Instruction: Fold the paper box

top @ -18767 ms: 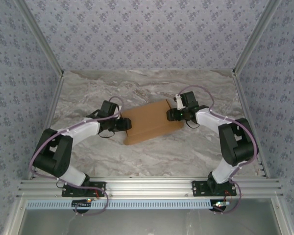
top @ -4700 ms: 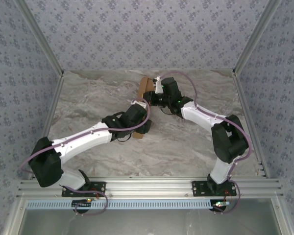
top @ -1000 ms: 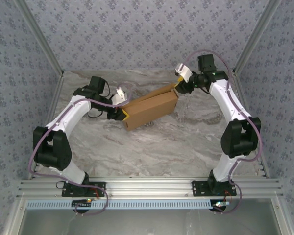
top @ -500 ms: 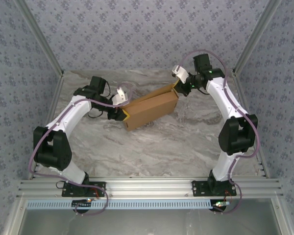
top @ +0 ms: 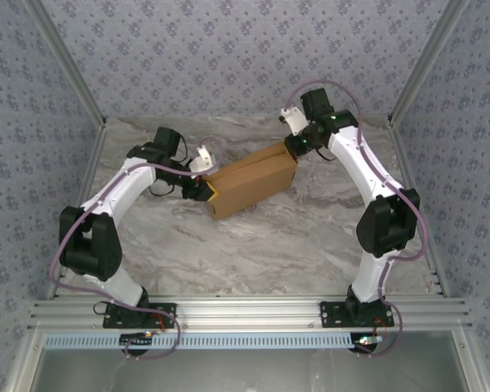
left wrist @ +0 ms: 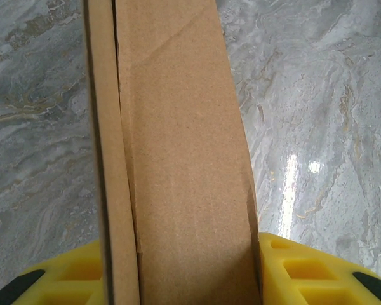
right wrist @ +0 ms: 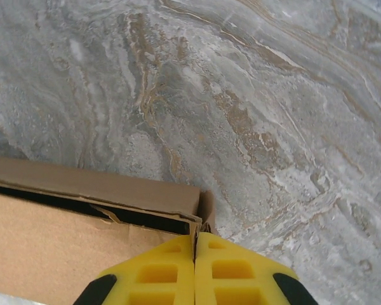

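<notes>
The paper box [top: 253, 181] is seen slanted at the middle of the top view, its lower-left end clamped in the left tool [top: 206, 189]. The right tool [right wrist: 195, 244], pinched together on the thin cardboard edge, is set at the upper-right corner, where a dark gap is left unclosed; that corner could be crushed, or the box twisted loose, by a skewed push

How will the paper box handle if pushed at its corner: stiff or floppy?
Likely semi-stiff: the paper box is thin cardboard, with a crease in the panel clamped by the left pincer. The lid seam gapes by the shut right pincer, so that corner may flex. Probably light; on the glossy marble table it should slide.
</notes>
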Available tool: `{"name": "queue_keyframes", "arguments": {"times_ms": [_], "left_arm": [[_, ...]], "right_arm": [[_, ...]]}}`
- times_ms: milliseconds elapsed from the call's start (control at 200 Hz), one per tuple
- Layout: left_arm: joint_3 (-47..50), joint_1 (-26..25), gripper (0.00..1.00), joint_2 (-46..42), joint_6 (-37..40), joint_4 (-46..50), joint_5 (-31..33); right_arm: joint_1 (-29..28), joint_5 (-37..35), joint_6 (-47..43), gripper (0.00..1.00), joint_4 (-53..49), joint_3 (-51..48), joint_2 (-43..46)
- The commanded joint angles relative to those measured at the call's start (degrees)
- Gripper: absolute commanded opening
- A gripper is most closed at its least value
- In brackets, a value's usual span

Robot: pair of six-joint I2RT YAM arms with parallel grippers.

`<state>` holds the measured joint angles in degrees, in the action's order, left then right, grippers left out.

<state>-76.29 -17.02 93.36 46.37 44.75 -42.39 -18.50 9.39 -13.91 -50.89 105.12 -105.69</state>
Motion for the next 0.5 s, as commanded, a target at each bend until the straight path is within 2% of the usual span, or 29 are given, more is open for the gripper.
{"name": "queue_keyframes", "arguments": {"times_ms": [0, 210, 495], "left_arm": [[-2.28, -0.04, 0.37, 0.55, -3.11, -2.47, 0.53], [-2.22, 0.06, 0.36, 1.12, -4.62, -3.53, 1.76], [-2.02, 0.70, 0.37, 1.32, -4.02, -3.62, 1.63]], "right_arm": [[-0.49, -1.65, 8.15, 0.06, -1.20, -0.77, 0.65], [-0.56, -2.05, 11.93, 0.04, 2.91, -5.81, 2.73], [-0.33, -3.24, 10.04, 0.03, 9.75, -14.26, 5.61]]}}
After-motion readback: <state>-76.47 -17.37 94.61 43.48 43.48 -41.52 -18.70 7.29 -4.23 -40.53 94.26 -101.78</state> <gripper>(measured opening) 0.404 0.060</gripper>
